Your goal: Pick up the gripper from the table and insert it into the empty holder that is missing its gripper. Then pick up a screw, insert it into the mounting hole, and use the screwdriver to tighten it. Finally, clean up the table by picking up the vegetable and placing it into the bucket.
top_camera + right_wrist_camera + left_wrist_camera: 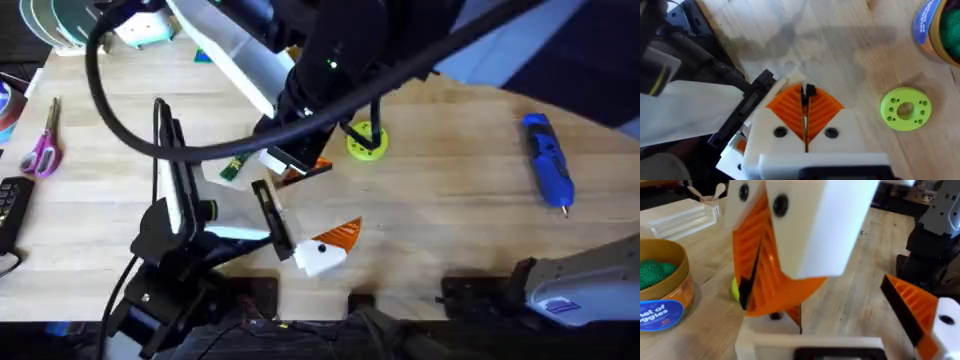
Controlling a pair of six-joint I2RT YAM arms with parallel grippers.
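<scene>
As the overhead view shows it, one blue screwdriver (548, 160) lies on the bench (440, 200), one yellow-green disc (366, 141) mid-bench. In the left wrist view, the left gripper (840, 295) fingers stand wide; one bucket (662, 287) holds green vegetables (655, 272). In the right wrist view, the right gripper (805, 107) fingers are pressed together.

bucket (940, 30): cut off by frame edge, beyond right gripper (805, 107)
scissors (42, 145): wholly in view
right arm (330, 60): large, dark, blurred overhead
</scene>
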